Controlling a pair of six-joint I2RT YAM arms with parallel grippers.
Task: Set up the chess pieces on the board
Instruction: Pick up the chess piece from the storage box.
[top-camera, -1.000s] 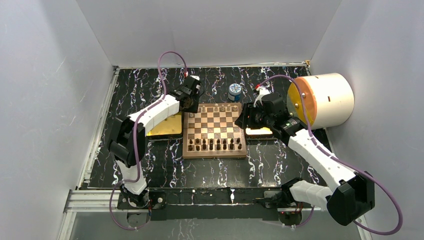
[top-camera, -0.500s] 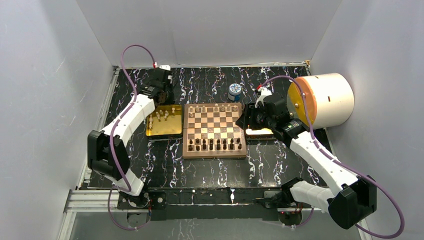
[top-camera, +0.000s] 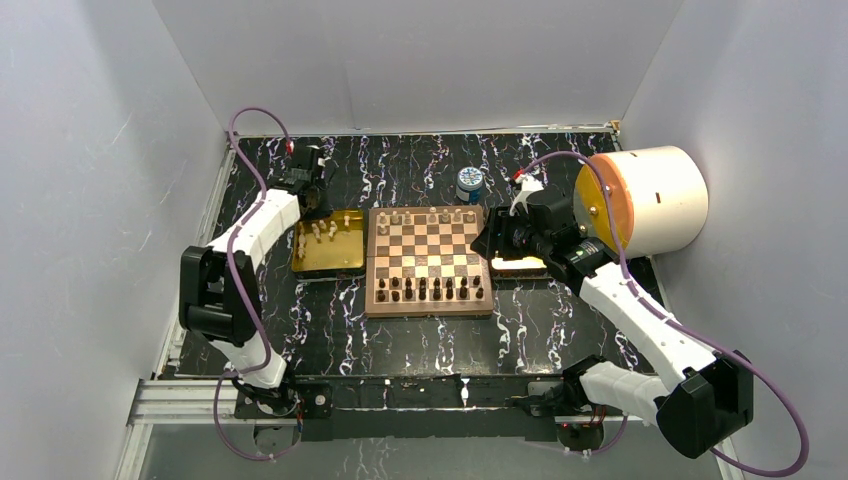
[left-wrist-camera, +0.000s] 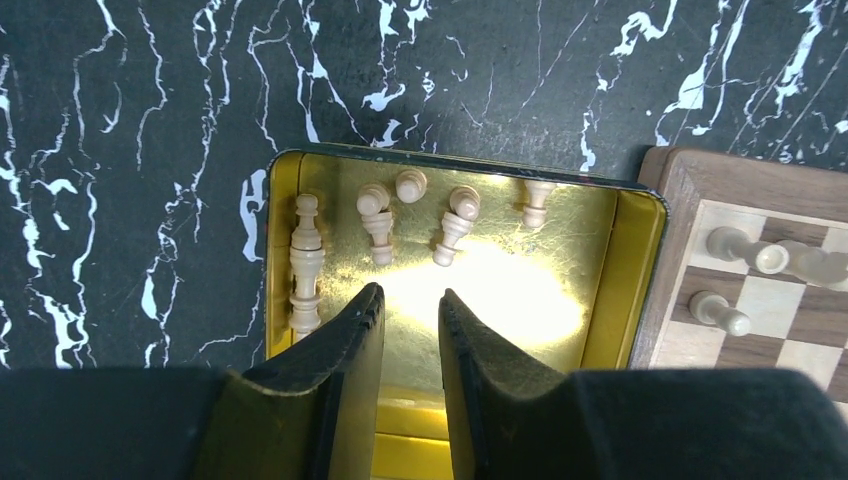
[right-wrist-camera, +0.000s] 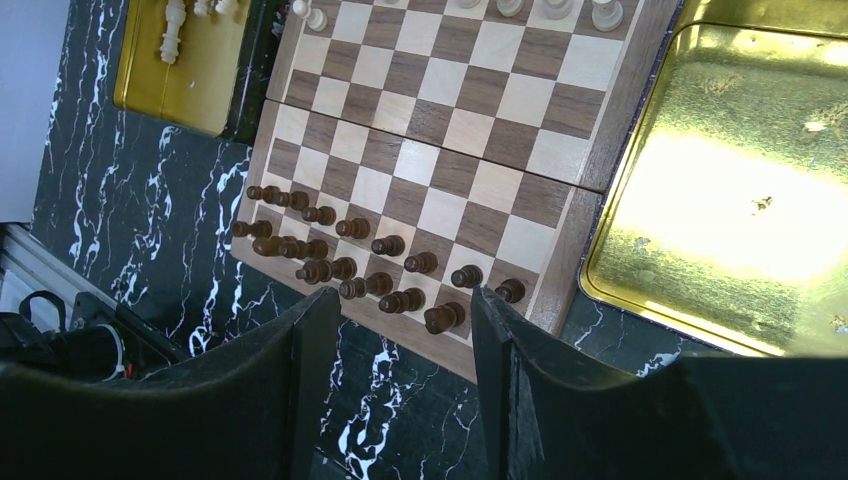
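Several cream chess pieces lie in the left gold tray; some stand and others are tipped over. My left gripper hovers over this tray's bare floor, its jaws narrowly apart with nothing between them. From above, the left gripper is at the tray's far left corner. More cream chess pieces line the far row of the board. Dark pieces fill the board's two near rows. My right gripper hangs open and empty above the board's right edge.
A second gold tray lies to the right of the board, with nothing in it. A blue-and-white jar stands behind the board. A big white cylinder sits at the far right. White walls enclose the black marbled table.
My left arm swung left from the board's far left corner to the left gold tray, and its jaws narrowed. The right arm barely moved.
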